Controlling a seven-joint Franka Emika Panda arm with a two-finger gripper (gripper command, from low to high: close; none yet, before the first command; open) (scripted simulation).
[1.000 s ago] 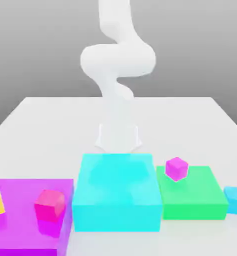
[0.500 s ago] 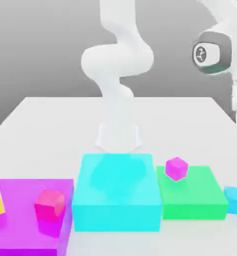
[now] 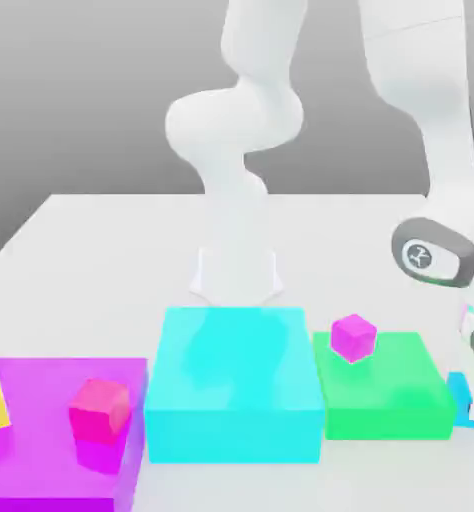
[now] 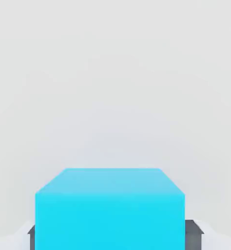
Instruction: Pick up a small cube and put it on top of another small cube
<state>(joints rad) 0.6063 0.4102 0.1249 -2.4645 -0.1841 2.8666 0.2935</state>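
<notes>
We have the small cyan cube pinched in the gripper.

In the exterior view, taking twelve o'clock as the far side, we see that cube on the table at about three o'clock of the green block, partly hidden by the gripper. The small magenta cube rests on the green block, towards its eleven o'clock corner.
</notes>
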